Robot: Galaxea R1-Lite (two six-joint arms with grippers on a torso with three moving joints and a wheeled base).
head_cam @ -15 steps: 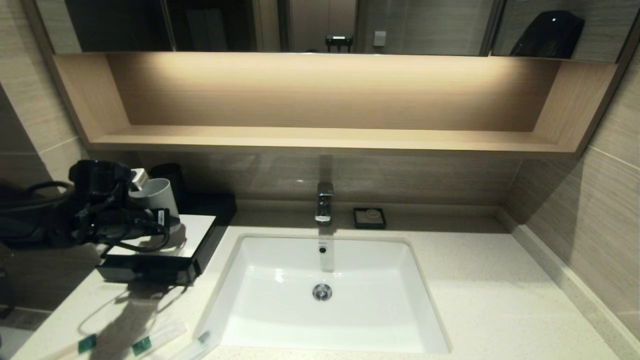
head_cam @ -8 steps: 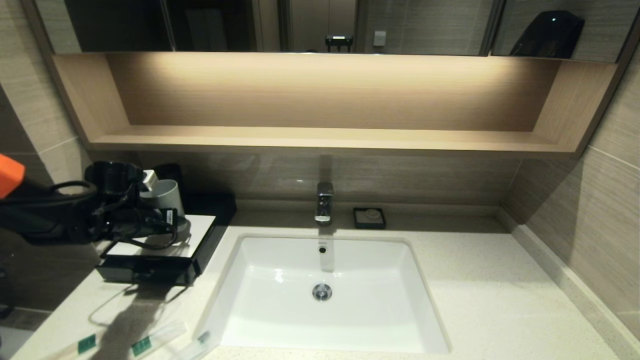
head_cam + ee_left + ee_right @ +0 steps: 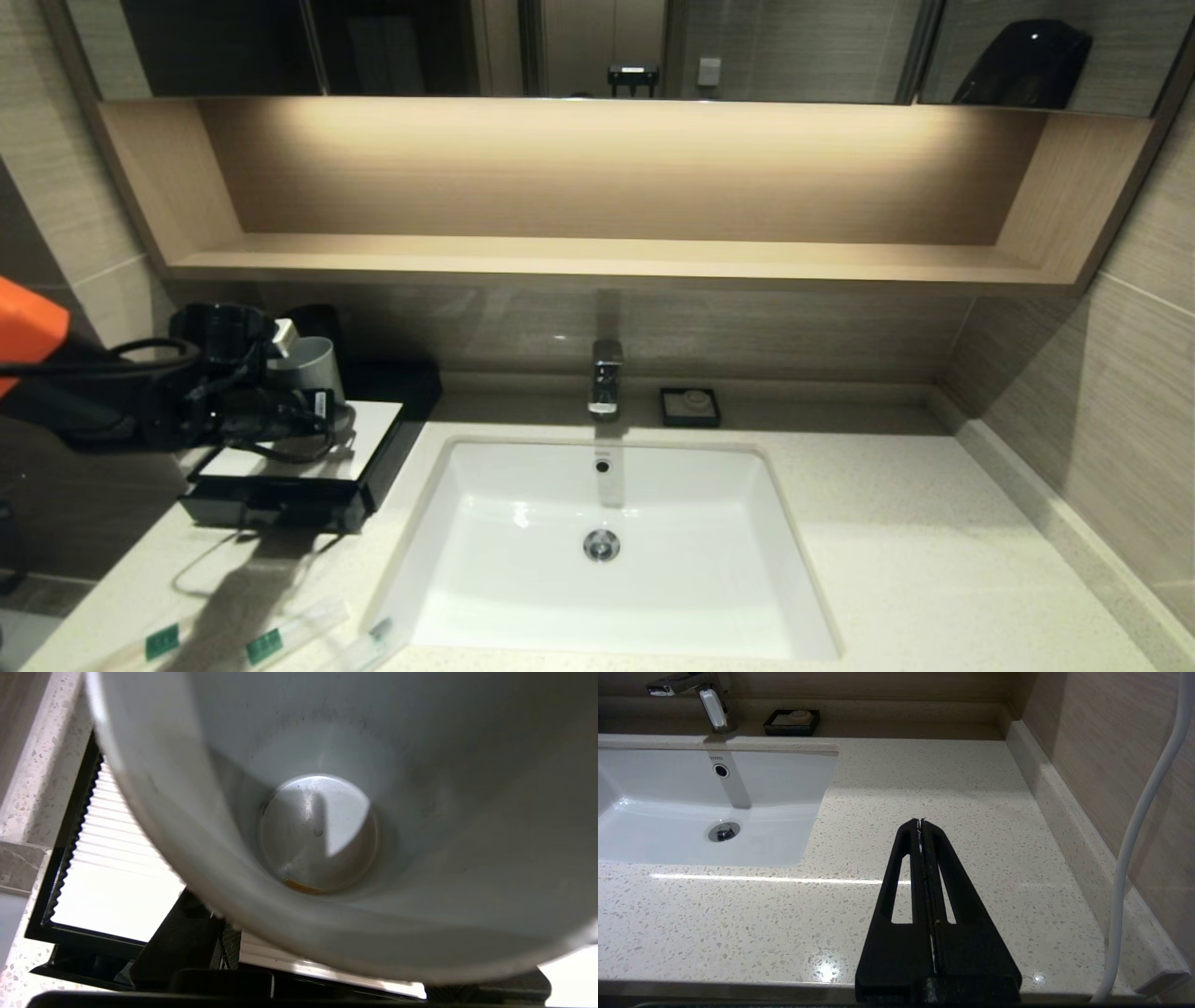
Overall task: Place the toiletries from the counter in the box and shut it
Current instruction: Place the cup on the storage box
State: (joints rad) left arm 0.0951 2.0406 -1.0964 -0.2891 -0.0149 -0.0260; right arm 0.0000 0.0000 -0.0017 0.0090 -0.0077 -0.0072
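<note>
L gripper (image 3: 280, 392) holding cup (image 3: 303, 369) around its body, over box (image 3: 308, 467) top at counter (image 3: 887, 523) left; must set cup aside gently, upright, w/o tipping, before drawer opens; packets (image 3: 271, 639) wait at front edge; R gripper (image 3: 921, 823) pressed together, parked.

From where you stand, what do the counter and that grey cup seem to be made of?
The counter looks like polished speckled stone or composite: cream with fine flecks and glossy light streaks. The grey cup seems matte plastic, possibly ceramic; its inside wall is dull, its base faintly shiny.
</note>
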